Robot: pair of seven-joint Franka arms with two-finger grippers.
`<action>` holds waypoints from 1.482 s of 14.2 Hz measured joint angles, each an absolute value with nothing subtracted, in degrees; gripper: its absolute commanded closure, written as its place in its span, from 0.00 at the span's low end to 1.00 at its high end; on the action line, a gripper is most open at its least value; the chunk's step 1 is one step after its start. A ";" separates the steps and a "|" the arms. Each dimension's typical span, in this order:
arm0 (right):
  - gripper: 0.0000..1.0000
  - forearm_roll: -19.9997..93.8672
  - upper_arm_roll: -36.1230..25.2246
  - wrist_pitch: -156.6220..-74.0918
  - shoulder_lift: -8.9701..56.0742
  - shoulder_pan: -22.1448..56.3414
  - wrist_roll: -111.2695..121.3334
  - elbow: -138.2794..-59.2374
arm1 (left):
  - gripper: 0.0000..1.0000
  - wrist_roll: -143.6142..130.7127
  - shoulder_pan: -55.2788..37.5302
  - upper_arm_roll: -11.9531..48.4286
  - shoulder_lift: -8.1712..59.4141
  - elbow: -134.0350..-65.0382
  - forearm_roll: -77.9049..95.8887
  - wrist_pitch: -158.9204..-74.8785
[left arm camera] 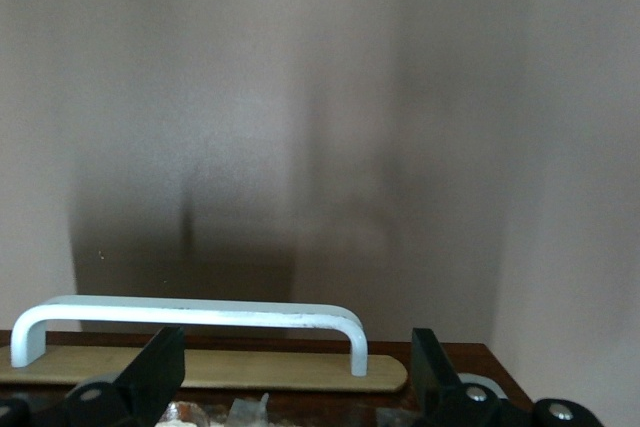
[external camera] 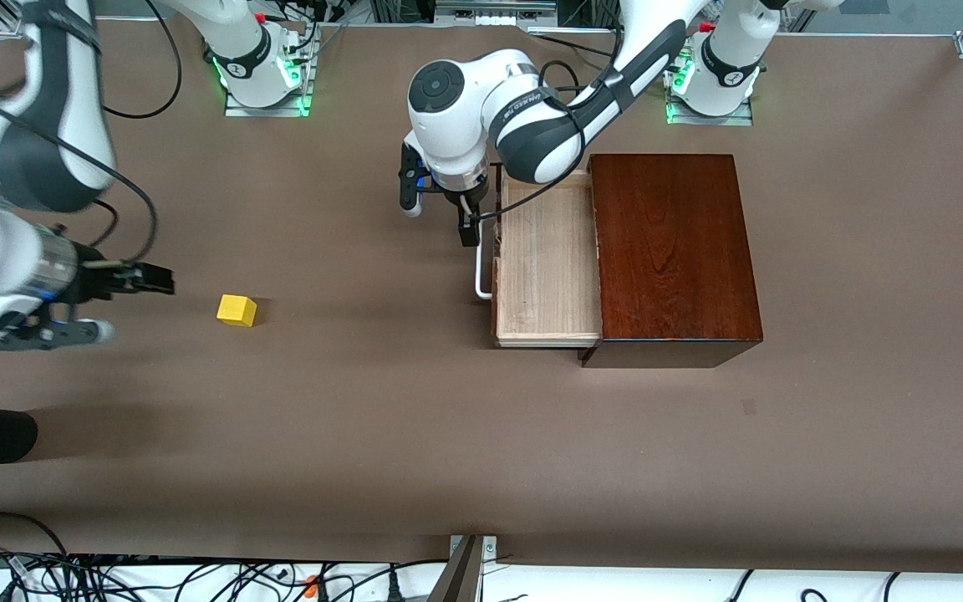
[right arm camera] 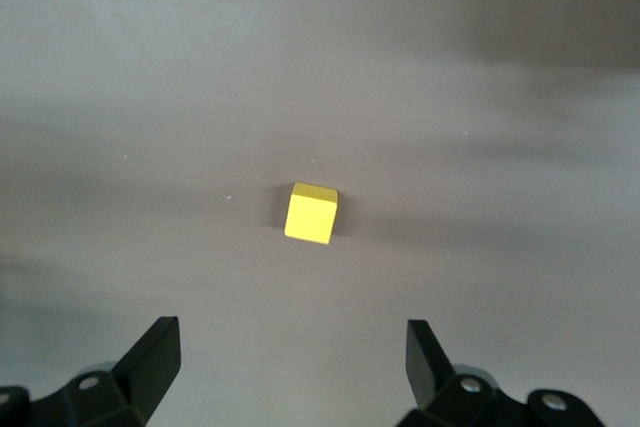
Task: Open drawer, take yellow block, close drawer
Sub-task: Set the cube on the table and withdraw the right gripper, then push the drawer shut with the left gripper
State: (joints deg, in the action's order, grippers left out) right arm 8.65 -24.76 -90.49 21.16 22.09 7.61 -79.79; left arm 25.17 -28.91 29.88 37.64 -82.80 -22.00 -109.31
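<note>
The yellow block (external camera: 236, 310) is seen resting on the bare desk (external camera: 415, 451), well apart from the dark wooden box (external camera: 675, 251) and toward the right arm's end of the desk, away from every edge. Nothing is touching it (its shadow falls just beside it). In the right wrist view the yellow block (right arm camera: 311, 214) is framed between the two dark fingers, with brown desk all around it.

The right gripper (external camera: 105, 305) is held above the desk beside the block, toward the right arm's end; its fingers are spread wide and nothing is carried in them.

The drawer (external camera: 547, 259) is pulled out of the box, and its pale wooden tray is exposed and bare. The white bar handle (external camera: 481, 280) is mounted on the drawer's front.

The left gripper (external camera: 441, 211) is poised over the handle's end that lies farther from the front camera. Its fingers (left arm camera: 155, 372) are parted, and the handle (left arm camera: 190, 315) is not clasped (a gap shows beside one finger).
</note>
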 measured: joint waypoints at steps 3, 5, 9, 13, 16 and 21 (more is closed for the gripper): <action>0.00 8.64 -26.25 -86.24 19.56 22.07 7.83 -76.53 | 0.00 25.95 -28.90 29.58 38.61 -82.66 -24.75 -110.33; 0.00 7.96 -26.36 -85.48 18.09 21.91 7.83 -76.40 | 0.00 26.31 -28.90 29.41 39.02 -82.60 -24.78 -110.56; 0.00 2.43 -16.27 -86.45 13.97 13.38 7.83 -79.83 | 0.00 26.47 -28.78 29.11 39.37 -82.53 -24.82 -111.49; 0.00 1.23 -5.86 -93.75 6.57 2.56 7.83 -90.66 | 0.00 26.48 -28.50 28.82 39.37 -82.17 -24.92 -111.47; 0.00 0.94 -3.60 -94.26 2.37 -0.65 7.83 -94.42 | 0.00 27.45 -27.45 28.44 39.38 -82.13 -24.93 -111.30; 0.00 -1.97 -3.53 -91.12 0.20 -1.43 7.91 -94.47 | 0.00 28.48 -27.24 28.50 39.44 -82.10 -24.93 -110.63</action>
